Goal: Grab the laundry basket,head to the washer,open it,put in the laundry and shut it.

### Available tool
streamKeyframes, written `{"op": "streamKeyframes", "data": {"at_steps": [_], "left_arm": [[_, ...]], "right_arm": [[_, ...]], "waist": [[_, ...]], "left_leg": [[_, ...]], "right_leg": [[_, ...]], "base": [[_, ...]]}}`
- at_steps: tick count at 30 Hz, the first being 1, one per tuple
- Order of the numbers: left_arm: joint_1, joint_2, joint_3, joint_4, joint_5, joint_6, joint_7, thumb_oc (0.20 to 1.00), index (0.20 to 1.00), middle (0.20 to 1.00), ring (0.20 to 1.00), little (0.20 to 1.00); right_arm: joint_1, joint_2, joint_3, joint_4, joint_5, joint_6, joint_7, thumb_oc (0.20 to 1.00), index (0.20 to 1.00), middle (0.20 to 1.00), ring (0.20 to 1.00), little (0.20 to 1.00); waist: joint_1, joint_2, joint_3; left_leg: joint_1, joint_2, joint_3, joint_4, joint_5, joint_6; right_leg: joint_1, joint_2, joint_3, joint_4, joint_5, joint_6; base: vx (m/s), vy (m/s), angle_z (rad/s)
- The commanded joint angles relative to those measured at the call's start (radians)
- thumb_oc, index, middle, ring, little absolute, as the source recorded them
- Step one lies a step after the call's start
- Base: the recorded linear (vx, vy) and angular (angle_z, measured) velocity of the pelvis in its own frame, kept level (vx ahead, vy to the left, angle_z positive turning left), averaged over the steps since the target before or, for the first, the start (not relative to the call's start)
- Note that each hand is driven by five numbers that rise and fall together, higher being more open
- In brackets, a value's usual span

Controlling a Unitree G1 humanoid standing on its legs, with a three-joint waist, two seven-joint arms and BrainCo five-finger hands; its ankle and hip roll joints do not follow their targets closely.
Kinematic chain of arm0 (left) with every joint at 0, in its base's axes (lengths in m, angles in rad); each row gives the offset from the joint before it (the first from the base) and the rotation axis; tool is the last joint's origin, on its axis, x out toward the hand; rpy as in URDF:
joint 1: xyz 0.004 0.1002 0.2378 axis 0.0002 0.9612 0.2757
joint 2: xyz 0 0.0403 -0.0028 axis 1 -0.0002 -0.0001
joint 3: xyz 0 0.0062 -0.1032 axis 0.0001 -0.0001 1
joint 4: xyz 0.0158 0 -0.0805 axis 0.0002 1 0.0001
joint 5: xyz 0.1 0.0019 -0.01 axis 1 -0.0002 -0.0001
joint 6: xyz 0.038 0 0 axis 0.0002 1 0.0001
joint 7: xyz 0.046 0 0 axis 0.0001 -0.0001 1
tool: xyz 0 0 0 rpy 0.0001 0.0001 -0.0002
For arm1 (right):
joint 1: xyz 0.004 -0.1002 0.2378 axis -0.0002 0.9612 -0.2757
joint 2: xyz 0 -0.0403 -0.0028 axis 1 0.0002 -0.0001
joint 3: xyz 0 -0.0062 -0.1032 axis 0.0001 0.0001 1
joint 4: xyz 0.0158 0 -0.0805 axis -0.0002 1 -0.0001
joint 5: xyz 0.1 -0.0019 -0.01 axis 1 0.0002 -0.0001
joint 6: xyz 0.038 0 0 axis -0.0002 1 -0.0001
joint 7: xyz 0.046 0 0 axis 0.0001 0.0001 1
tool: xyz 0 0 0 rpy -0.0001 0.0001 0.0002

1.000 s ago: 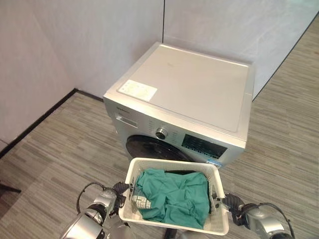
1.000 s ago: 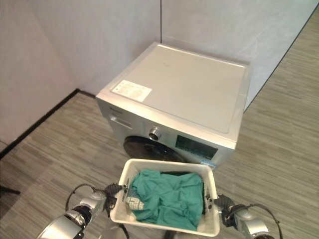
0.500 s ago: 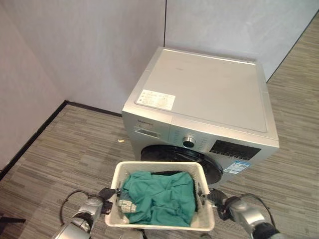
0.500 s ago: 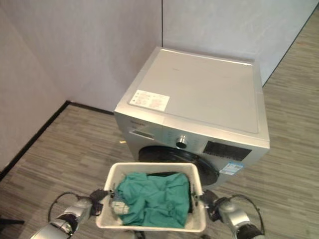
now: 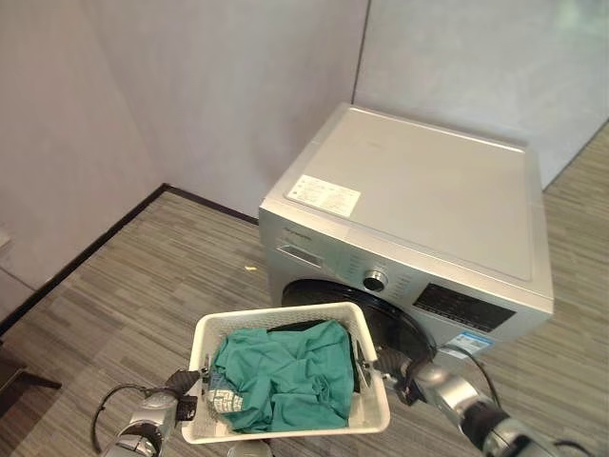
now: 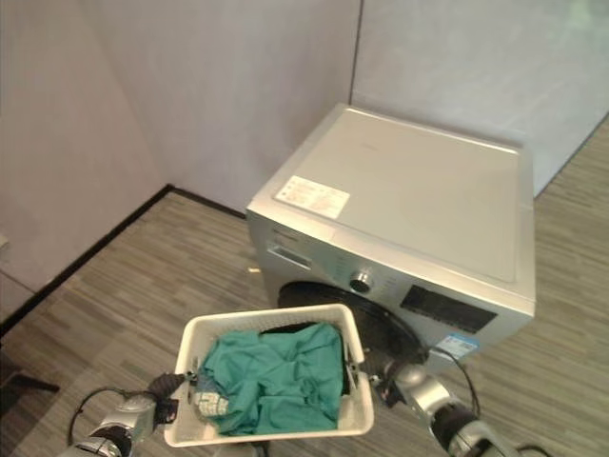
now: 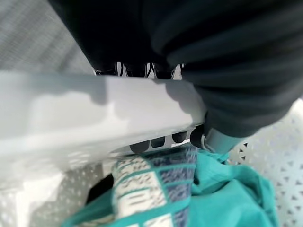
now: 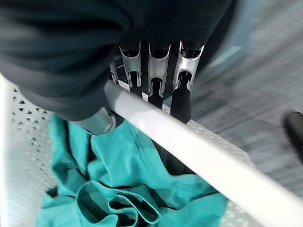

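Carrying the white laundry basket (image 5: 285, 381) leftward past the silver washer (image 5: 419, 228), the robot has it held between both hands, just in front of the closed dark round door (image 5: 390, 328). The step in hand looks like moving the basket aside, with the door yet to be opened. To do it well, the basket should stay level so the green laundry (image 5: 281, 376) does not spill, and it should come to rest on the floor (image 5: 152, 276) a little to one side of the door, leaving room for the door to swing and a hand free to reach it.

The left hand (image 7: 163, 139) is curled around the basket's rim, fingertips hooked inside the wall beside a patterned cloth (image 7: 151, 184) and the thumb on the other side of the rim. The right hand (image 8: 156, 80) clamps the opposite rim likewise, its fingers hooked through the handle hole under the white edge with the green laundry just below. Both grips look firm; neither hand is free for the door until the basket is set down.
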Motion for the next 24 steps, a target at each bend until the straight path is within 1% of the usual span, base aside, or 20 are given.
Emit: {"op": "streamKeyframes", "data": {"at_steps": [1, 3, 7, 12, 14, 15, 19, 20, 21, 22, 24], "left_arm": [[-0.130, 0.016, -0.032, 0.092, -0.036, -0.006, -0.040, 0.200, 0.200, 0.200, 0.200, 0.200], [-0.156, 0.057, -0.039, 0.101, -0.029, 0.000, -0.039, 0.200, 0.200, 0.200, 0.200, 0.200], [-0.209, 0.145, -0.055, 0.109, -0.051, 0.002, -0.035, 0.200, 0.200, 0.200, 0.200, 0.200], [-0.317, 0.232, -0.097, 0.106, -0.096, -0.003, -0.022, 0.200, 0.200, 0.200, 0.200, 0.200], [-0.380, 0.265, -0.130, 0.102, -0.115, -0.004, -0.021, 0.200, 0.200, 0.200, 0.200, 0.200], [-0.385, 0.267, -0.133, 0.104, -0.115, -0.004, -0.022, 0.200, 0.200, 0.200, 0.200, 0.200], [-0.585, 0.296, -0.262, 0.088, -0.157, 0.001, -0.029, 0.200, 0.200, 0.200, 0.200, 0.200], [-0.587, 0.296, -0.263, 0.089, -0.157, 0.001, -0.029, 0.200, 0.200, 0.200, 0.200, 0.200], [-0.708, 0.304, -0.340, 0.062, -0.185, 0.001, -0.030, 0.200, 0.200, 0.200, 0.200, 0.200], [-0.713, 0.304, -0.343, 0.064, -0.186, 0.001, -0.031, 0.200, 0.200, 0.200, 0.200, 0.200], [-0.790, 0.306, -0.388, 0.047, -0.216, 0.002, -0.033, 0.200, 0.200, 0.200, 0.200, 0.200]], "right_arm": [[-0.193, 0.223, 0.134, -0.044, 0.036, -0.088, 0.194, 0.200, 0.200, 0.200, 0.200, 0.200], [-0.286, 0.250, 0.156, 0.003, 0.009, -0.089, 0.174, 0.200, 0.200, 0.200, 0.200, 0.200], [-0.499, 0.300, 0.173, 0.092, -0.005, -0.079, 0.141, 0.200, 0.200, 0.200, 0.200, 0.200], [-0.670, 0.375, 0.171, 0.195, 0.027, -0.081, 0.104, 0.200, 0.200, 0.200, 0.200, 0.200], [-0.738, 0.383, 0.179, 0.230, 0.039, -0.077, 0.102, 0.200, 0.200, 0.200, 0.200, 0.200], [-0.743, 0.383, 0.176, 0.232, 0.039, -0.078, 0.103, 0.200, 0.200, 0.200, 0.200, 0.200], [-0.873, 0.364, 0.187, 0.298, 0.087, -0.070, 0.085, 0.200, 0.200, 0.200, 0.200, 0.200], [-0.873, 0.364, 0.187, 0.299, 0.087, -0.070, 0.085, 0.200, 0.200, 0.200, 0.200, 0.200], [-0.941, 0.312, 0.198, 0.313, 0.110, -0.064, 0.074, 0.200, 0.200, 0.200, 0.200, 0.200], [-0.943, 0.311, 0.197, 0.313, 0.111, -0.064, 0.074, 0.200, 0.200, 0.200, 0.200, 0.200], [-0.987, 0.270, 0.200, 0.325, 0.137, -0.064, 0.063, 0.200, 0.200, 0.200, 0.200, 0.200]], "waist": [[0.073, 0.007, -0.001], [0.092, 0.005, -0.009], [0.129, -0.012, -0.021], [0.153, -0.035, -0.028], [0.158, -0.037, -0.036], [0.160, -0.039, -0.033], [0.154, -0.043, -0.042], [0.154, -0.044, -0.042], [0.139, -0.042, -0.048], [0.140, -0.043, -0.046], [0.125, -0.042, -0.051]], "left_leg": [[0.032, 0.034, -0.019, 0.025, -0.040, -0.049], [0.036, 0.029, -0.025, 0.026, -0.044, -0.047], [0.038, 0.025, -0.038, 0.026, -0.047, -0.044], [0.043, 0.020, -0.047, 0.026, -0.054, -0.041], [0.047, 0.019, -0.052, 0.026, -0.056, -0.041], [0.048, 0.018, -0.051, 0.026, -0.056, -0.041], [0.055, 0.013, -0.058, 0.024, -0.056, -0.039], [0.055, 0.013, -0.058, 0.024, -0.056, -0.039], [0.060, 0.010, -0.060, 0.024, -0.057, -0.038], [0.061, 0.010, -0.060, 0.024, -0.057, -0.038], [0.067, 0.010, -0.060, 0.025, -0.059, -0.038]], "right_leg": [[0.027, -0.049, -0.027, 0.011, 0.063, 0.037], [0.038, -0.051, -0.031, 0.012, 0.065, 0.037], [0.045, -0.053, -0.034, 0.027, 0.065, 0.037], [0.052, -0.056, -0.030, 0.036, 0.068, 0.038], [0.055, -0.058, -0.026, 0.042, 0.067, 0.039], [0.055, -0.059, -0.026, 0.042, 0.067, 0.039], [0.063, -0.064, -0.027, 0.057, 0.069, 0.044], [0.064, -0.065, -0.027, 0.058, 0.069, 0.044], [0.067, -0.068, -0.027, 0.067, 0.068, 0.048], [0.067, -0.069, -0.027, 0.067, 0.068, 0.048], [0.067, -0.071, -0.023, 0.072, 0.068, 0.051]], "base": [[0.09, -0.004, 0.19], [0.08, 0.004, 0.34], [0.06, -0.007, 0.23], [0.05, -0.012, 0.17], [0.02, -0.003, 0.01], [0.04, -0.002, 0.03], [0.02, -0.001, 0.00], [0.00, 0.000, 0.00], [0.00, 0.000, 0.00], [0.02, 0.012, 0.04], [-0.02, 0.019, -0.06]]}}
